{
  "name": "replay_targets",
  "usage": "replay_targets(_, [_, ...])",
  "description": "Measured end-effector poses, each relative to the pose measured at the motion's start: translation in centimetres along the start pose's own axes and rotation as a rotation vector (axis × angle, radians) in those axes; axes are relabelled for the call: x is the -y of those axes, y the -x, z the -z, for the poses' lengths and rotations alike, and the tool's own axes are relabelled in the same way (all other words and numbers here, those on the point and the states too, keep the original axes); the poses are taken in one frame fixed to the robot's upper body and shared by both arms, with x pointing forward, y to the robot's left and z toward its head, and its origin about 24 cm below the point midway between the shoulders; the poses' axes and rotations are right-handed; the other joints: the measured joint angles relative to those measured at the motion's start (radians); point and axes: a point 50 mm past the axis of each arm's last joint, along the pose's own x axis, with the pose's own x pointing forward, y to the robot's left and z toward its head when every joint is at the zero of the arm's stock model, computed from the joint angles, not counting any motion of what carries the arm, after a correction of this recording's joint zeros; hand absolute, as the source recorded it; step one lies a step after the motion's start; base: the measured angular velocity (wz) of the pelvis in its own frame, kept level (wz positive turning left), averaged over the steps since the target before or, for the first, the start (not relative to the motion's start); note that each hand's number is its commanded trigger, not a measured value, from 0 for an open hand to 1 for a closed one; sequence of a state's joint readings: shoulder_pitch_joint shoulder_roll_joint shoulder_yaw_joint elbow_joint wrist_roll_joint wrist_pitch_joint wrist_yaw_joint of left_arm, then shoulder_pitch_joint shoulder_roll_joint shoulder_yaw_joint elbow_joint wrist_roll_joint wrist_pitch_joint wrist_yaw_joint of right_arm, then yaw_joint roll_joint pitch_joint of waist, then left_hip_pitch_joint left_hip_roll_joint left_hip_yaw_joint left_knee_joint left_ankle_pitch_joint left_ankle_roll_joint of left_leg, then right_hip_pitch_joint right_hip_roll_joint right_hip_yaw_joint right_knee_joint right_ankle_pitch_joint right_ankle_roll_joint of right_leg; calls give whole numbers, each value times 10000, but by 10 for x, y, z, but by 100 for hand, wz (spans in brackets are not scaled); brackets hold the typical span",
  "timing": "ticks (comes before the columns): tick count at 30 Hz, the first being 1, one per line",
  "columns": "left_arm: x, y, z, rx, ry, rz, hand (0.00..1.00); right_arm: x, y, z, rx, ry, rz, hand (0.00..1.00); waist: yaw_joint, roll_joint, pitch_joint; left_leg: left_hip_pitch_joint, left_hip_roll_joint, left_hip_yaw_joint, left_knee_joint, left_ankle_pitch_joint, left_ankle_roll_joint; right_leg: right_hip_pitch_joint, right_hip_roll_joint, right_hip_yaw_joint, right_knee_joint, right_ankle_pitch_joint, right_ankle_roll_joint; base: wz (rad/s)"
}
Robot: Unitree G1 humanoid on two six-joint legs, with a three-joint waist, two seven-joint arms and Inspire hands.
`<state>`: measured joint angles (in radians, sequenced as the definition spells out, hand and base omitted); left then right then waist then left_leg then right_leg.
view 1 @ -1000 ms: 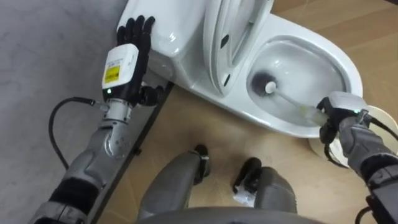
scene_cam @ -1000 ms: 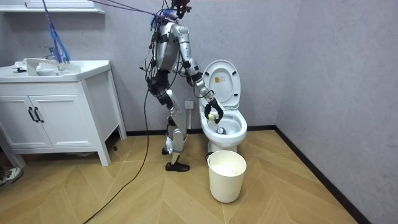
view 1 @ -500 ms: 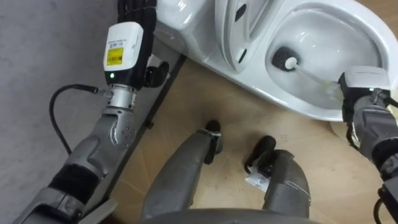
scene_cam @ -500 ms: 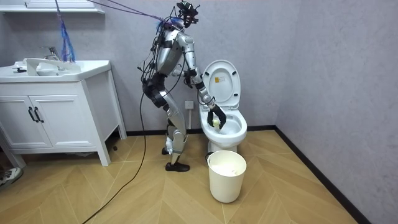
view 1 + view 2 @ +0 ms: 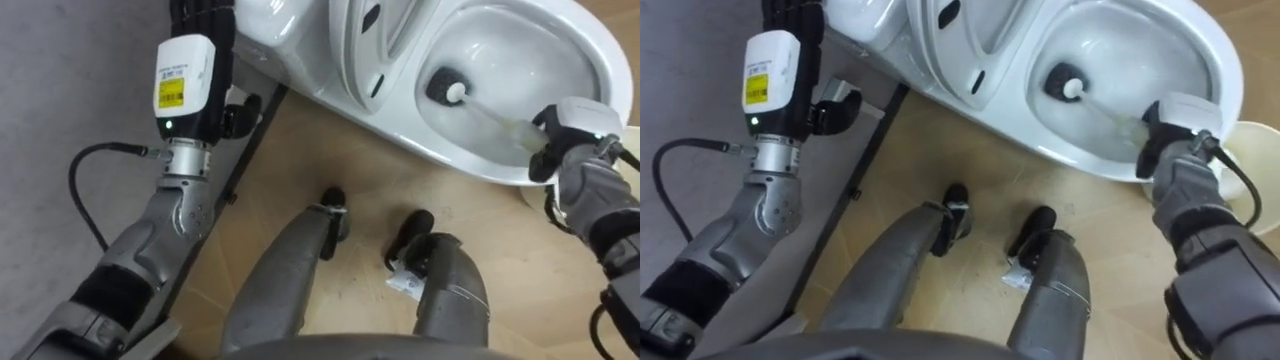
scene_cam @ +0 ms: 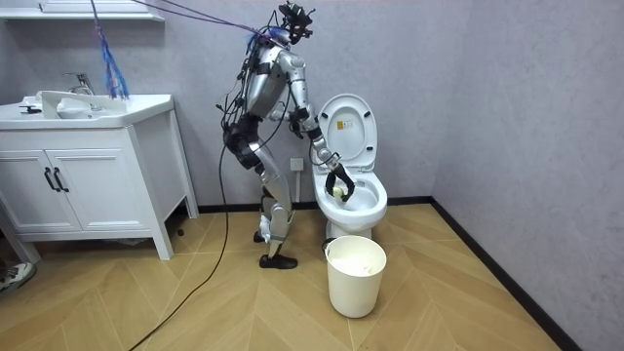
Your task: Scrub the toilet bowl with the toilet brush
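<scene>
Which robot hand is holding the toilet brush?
The right hand: it is curled round the brush at the bowl rim. The left hand is up beside the tank, away from it.

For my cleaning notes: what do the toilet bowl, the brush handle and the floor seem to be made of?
Toilet bowl: glossy white with bright reflections, likely glazed ceramic. Brush handle: pale and translucent, probably plastic. Floor: light zigzag planks, low sheen; wood or laminate.
</scene>
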<state>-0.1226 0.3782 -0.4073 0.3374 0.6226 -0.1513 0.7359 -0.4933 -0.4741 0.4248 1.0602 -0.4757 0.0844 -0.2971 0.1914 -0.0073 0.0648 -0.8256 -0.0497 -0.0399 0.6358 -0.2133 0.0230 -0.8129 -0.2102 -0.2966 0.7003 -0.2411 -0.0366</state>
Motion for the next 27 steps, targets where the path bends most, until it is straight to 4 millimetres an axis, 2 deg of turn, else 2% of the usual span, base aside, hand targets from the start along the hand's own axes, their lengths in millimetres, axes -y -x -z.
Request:
replay_targets(3, [-3, 0, 5, -280, -158, -129, 0, 17, -2, -21, 879, -559, 902, 100, -250, -53, -2, -33, 16, 112, 122, -1, 4, -83, 13, 120, 118, 9, -10, -7])
replay_targets(5, [-3, 2, 7, -517, -291, -105, 0, 27, -1, -39, 1751, -158, 1408, 100, -375, -83, -11, -27, 54, 191, 112, 23, 15, -122, 25, 217, 104, 53, -15, -11])
replay_targets(9, [-4, 5, 12, -696, -579, -166, 0, 24, 14, -55, 2813, 193, 1773, 100, -509, -133, -48, -27, 60, 243, 137, 49, 13, -144, 104, 265, 100, 115, -33, -7])
replay_targets(11, [-4, 8, 14, -877, -783, -158, 0, 18, 26, -60, 3226, 323, 1887, 100, -539, -141, -121, -10, 77, 281, 160, 44, 15, -140, 201, 354, 71, 175, -27, -10])
replay_targets(13, [-4, 9, 15, -1014, -821, -161, 0, 17, 33, -66, 3453, 339, 1995, 100, -585, -125, -155, -4, 97, 298, 176, 45, 13, -137, 221, 367, 64, 194, -39, -5])
replay_targets(16, [-2, 15, 18, -1347, -839, -13, 0, 14, 49, -76, 3998, 226, 2019, 100, -560, -58, -332, 55, 235, 343, 151, 36, -5, -62, 403, 409, -162, 333, -79, -16])
replay_targets(20, [0, 24, 18, -1630, -823, 133, 0, 10, 63, -80, 4266, 76, 1890, 100, -548, 79, -440, 322, 393, 509, 44, 37, -16, 177, 552, 485, -403, 452, -116, -16])
replay_targets(27, [1, 27, 19, -1804, -724, 188, 0, 3, 73, -86, 4645, 68, 1529, 100, -470, 133, -436, 328, 690, 636, 10, 50, -138, 212, 768, 449, -676, 650, -272, -13])
